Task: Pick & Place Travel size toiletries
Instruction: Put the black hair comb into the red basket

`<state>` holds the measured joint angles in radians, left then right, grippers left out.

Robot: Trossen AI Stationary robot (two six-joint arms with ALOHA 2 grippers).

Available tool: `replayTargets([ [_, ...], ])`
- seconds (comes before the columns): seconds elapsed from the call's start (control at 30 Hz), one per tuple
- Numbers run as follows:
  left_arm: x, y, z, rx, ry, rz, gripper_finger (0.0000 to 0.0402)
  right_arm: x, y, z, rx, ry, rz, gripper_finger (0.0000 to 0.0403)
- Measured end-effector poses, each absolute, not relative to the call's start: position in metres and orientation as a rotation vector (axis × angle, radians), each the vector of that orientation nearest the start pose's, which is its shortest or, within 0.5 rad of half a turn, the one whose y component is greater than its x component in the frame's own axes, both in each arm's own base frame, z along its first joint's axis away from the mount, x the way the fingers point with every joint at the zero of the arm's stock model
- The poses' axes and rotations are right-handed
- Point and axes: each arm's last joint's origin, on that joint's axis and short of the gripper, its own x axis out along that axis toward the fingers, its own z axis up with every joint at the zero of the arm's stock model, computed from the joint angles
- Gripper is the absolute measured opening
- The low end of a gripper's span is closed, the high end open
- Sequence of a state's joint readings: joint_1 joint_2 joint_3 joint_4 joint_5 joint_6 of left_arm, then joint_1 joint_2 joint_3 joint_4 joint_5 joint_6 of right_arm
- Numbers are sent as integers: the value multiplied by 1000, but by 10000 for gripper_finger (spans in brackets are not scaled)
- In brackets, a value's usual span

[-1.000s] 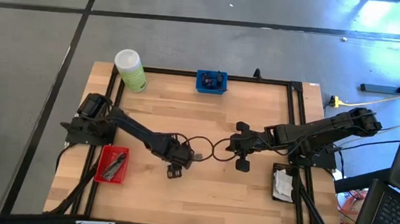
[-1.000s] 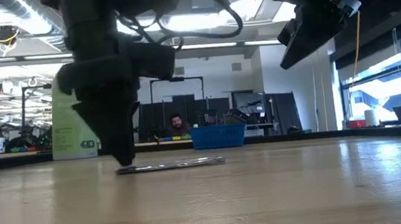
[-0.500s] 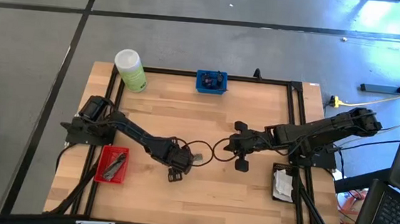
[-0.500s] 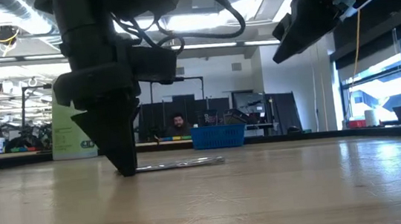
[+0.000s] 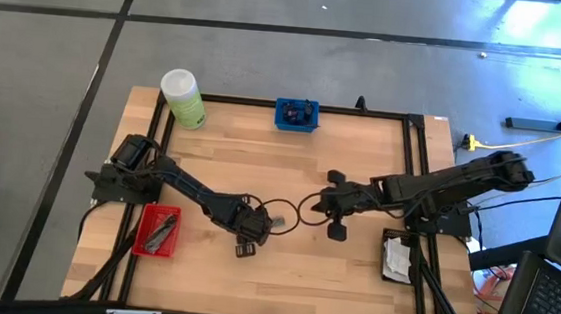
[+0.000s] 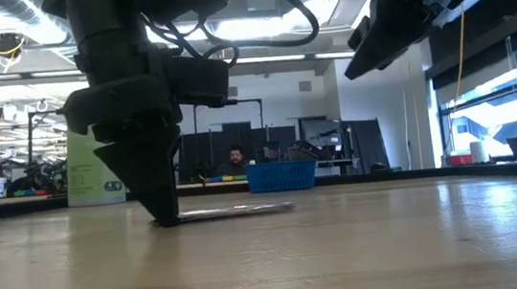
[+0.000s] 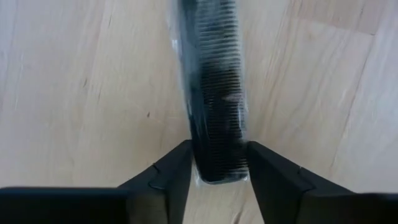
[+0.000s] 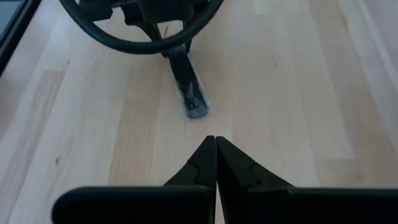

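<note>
A black comb in a clear packet (image 7: 214, 93) lies flat on the wooden table, just left of its middle, and also shows in the high view (image 5: 275, 220) and the low view (image 6: 237, 210). My left gripper (image 7: 217, 168) points steeply down at the packet's near end, with a finger on each side. My right gripper (image 8: 216, 142) hangs shut above the table a little to the right (image 5: 322, 202), tilted down toward the packet's other end (image 8: 194, 106), touching nothing. My left gripper pinches the packet's near end (image 7: 217, 177) between its two fingers (image 7: 177, 174), one on each long side. The fingers come from above, pointing steeply down, and stand across the comb. The packet lies flat on the table (image 6: 246, 210).
A big light-green bottle (image 5: 183, 97) stands at the far left. A blue tray (image 5: 296, 114) is at the far edge. A red tray (image 5: 157, 230) with dark items lies near left, a black tray (image 5: 396, 256) with white sachets near right. A person sits beyond the table (image 6: 235, 158).
My left gripper has sunk toward the table until its fingertips stand at the packet's end. The packet has stayed flat on the wood.
</note>
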<state>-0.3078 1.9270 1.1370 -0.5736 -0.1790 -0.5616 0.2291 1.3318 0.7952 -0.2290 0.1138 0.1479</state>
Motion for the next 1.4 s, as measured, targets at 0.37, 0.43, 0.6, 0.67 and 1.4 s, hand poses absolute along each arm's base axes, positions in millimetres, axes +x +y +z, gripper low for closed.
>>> replayTargets([
  [0.37,333,-100,125,-152,1287,260,124,287,66,180,-2,820,124,16],
  [0.43,333,-100,125,-155,1288,257,126,289,68,174,-4,843,128,22],
  [0.6,333,-100,125,-153,1289,247,127,298,77,153,-34,858,156,38],
  [0.67,334,-100,125,-148,1289,240,127,302,81,144,-61,852,176,47],
  [1.4,335,-102,126,-187,1310,184,127,320,93,116,-293,736,218,241],
])
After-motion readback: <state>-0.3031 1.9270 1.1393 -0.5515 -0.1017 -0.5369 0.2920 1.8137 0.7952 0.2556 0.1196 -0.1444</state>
